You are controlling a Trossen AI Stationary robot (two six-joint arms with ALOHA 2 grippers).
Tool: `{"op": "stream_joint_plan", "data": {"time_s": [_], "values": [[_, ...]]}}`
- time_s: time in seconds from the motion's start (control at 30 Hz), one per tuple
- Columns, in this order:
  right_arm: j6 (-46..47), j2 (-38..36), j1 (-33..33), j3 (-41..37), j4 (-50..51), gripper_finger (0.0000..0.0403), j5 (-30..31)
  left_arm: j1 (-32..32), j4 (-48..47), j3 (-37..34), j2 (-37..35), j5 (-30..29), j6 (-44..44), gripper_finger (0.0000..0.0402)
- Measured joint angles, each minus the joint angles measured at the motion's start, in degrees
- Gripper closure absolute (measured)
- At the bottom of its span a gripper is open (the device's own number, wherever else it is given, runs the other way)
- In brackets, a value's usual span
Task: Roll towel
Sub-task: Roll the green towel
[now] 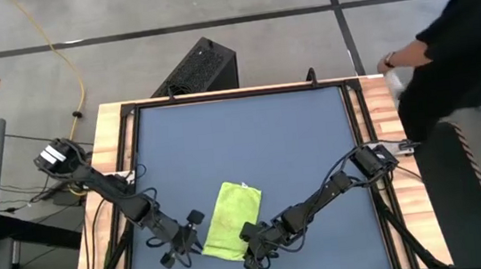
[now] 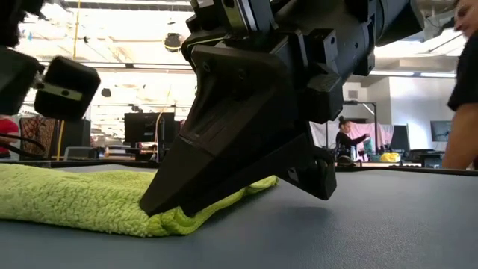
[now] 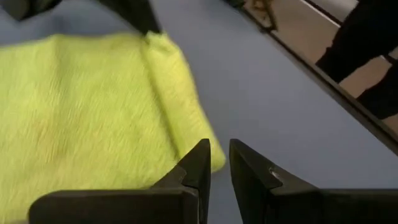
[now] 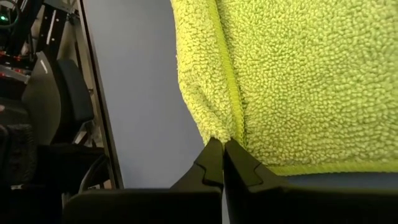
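Down low, one towel (image 1: 229, 220) lies folded on the blue mat (image 1: 241, 143), near its six o'clock edge.
Two grippers flank it: the right gripper (image 4: 222, 163) at five o'clock has its fingers pinched together on the towel's corner; the left gripper (image 3: 219, 163) at seven o'clock stands beside the edge, fingers narrowly parted, holding nothing. Beyond the wooden-framed table (image 1: 108, 130), one person (image 1: 460, 49) stands at two o'clock in a workshop.

Towel (image 2: 82, 202) cut off at low view's left edge, person (image 1: 467, 30) cropped at high view's right edge
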State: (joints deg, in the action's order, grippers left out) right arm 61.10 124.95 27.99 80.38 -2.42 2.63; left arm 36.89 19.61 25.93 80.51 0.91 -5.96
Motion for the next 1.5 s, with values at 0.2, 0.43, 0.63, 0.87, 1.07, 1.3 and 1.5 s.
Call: {"op": "stream_joint_plan", "data": {"time_s": [0.2, 0.43, 0.63, 0.87, 1.07, 1.3, 1.5], "values": [[-0.1, 0.0, 0.0, 0.0, 0.1, 0.0387, 0.0, -1.3, -9.2, 5.0, -1.5, -0.2, -1.0, 0.0275], [-0.5, 0.0, 0.0, 0.0, 0.3, 0.0387, 0.2, -0.5, -10.2, 5.5, 0.2, -1.3, 2.2, 0.0189], [-0.7, 0.0, 0.0, 0.0, 0.3, 0.0387, 0.3, 2.7, 0.1, 3.7, 6.5, -2.8, 2.1, 0.0182], [-1.0, 0.0, 0.0, 0.0, 0.3, 0.0387, 0.4, 2.9, 3.7, 3.7, 10.0, -6.8, 0.9, 0.0182], [-1.1, 0.0, 0.0, 0.0, 0.3, 0.0387, 0.6, 3.1, 4.1, 3.7, 12.2, -5.9, -2.4, 0.0182], [0.3, 0.0, 0.1, 0.0, 0.3, 0.0387, 0.6, 2.8, 4.0, 3.7, 12.4, -6.2, -2.5, 0.0253], [3.5, 0.0, 1.5, 0.0, 0.4, 0.0387, 2.7, 2.7, 4.0, 3.7, 12.4, -6.3, -3.5, 0.0385]]}}
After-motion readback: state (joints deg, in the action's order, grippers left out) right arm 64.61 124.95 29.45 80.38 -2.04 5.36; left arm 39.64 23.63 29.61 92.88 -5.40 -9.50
